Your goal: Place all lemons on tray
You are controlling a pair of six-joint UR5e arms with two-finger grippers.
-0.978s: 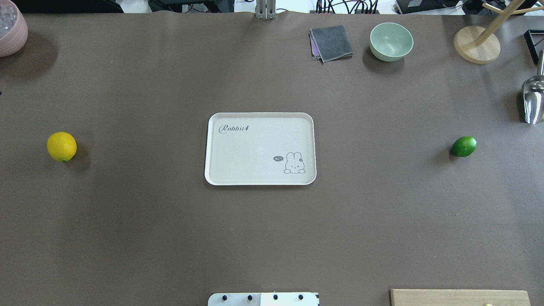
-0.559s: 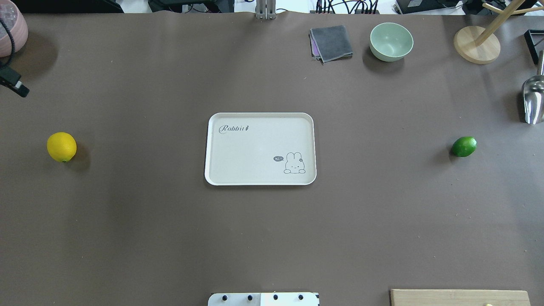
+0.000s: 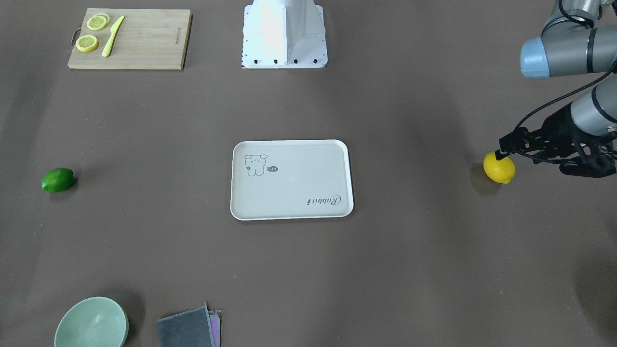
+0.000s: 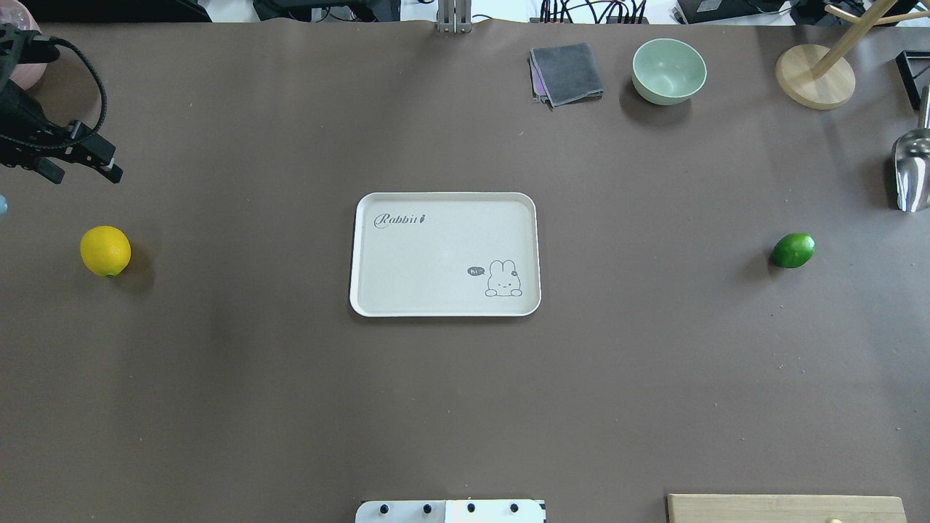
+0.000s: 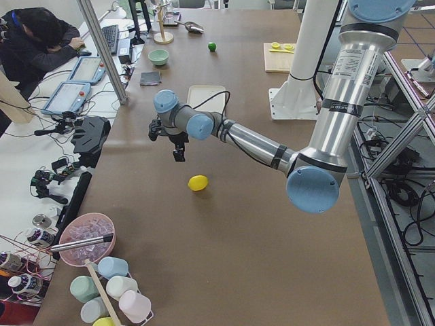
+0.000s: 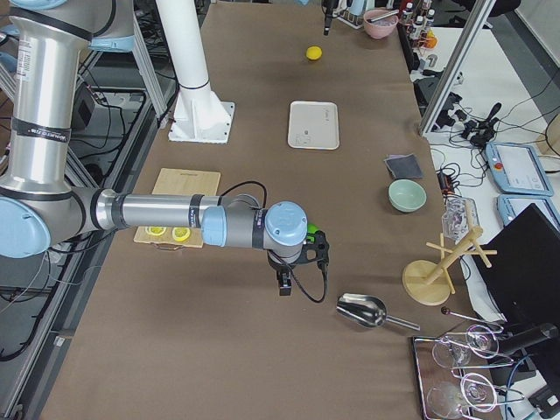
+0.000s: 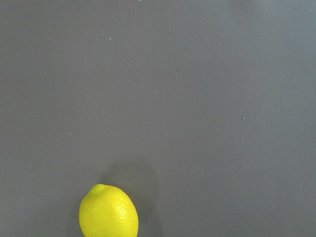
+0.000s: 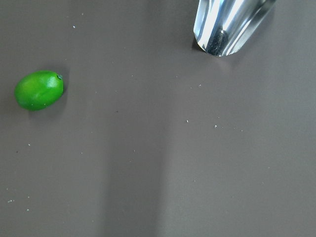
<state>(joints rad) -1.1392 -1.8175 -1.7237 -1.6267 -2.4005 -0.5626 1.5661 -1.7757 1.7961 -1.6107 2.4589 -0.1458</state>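
your left gripper (image 4: 82, 174) is hovering near the yellow lemon (image 4: 106, 250), fingers (image 4: 107, 165) spread. that fruit and the green lemon (image 4: 793, 250) are lying on the surface (image 4: 290, 407), the tray (image 4: 445, 310) sitting between them. the right gripper (image 6: 283, 282) is hanging near the green one; you cannot tell its fingers' state.

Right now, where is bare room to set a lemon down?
The tray is bare all over. Open table lies between it and the yellow lemon, likewise the green lemon. Crowded: far right edge, with cloth, bowl, wooden stand, scoop.
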